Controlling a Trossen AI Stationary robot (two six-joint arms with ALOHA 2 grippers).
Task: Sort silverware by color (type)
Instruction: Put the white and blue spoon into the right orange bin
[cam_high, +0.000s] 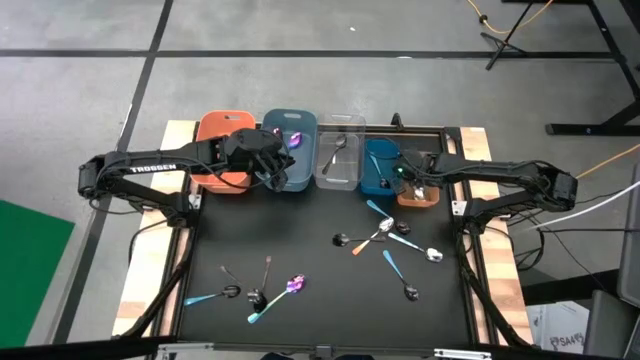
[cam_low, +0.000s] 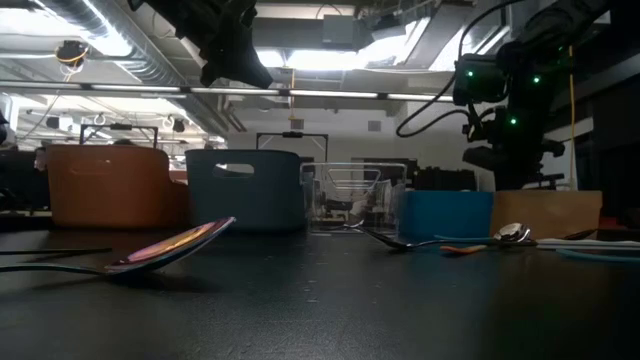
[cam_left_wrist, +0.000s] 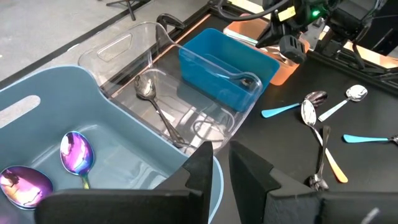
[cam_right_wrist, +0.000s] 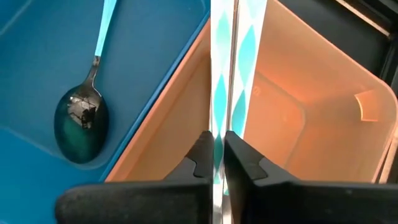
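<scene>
R hand (cam_right_wrist: 217, 163) sits over the brown bin, beside the wall it shares with the blue bin (cam_right_wrist: 93, 37), fingers pinched on a thin utensil handle (cam_right_wrist: 224, 74) w/ a teal-and-white diamond pattern, which runs away from the fingers above the brown bin. One blue-handled spoon (cam_right_wrist: 81, 115) already lies in the blue bin. L hand (cam_left_wrist: 217, 171) hangs above the near rim of the grey-blue bin (cam_left_wrist: 124, 134), fingers slightly apart, nothing seen between them; two iridescent purple spoons (cam_left_wrist: 77, 151) lie inside, a silver spoon (cam_left_wrist: 146, 89) in the clear bin (cam_left_wrist: 168, 106) next door. Rest of the silverware is spread on the black surface (cam_high: 320, 270): a cluster (cam_high: 385, 235) nearer the right side, another (cam_high: 255, 290) near-left. Risk, as I judge it: handle is close beside the divider, so a release here could tip it into the wrong bin or leave it perched on the rim. Grip is on a thin, slick handle, so it may also swivel.
</scene>
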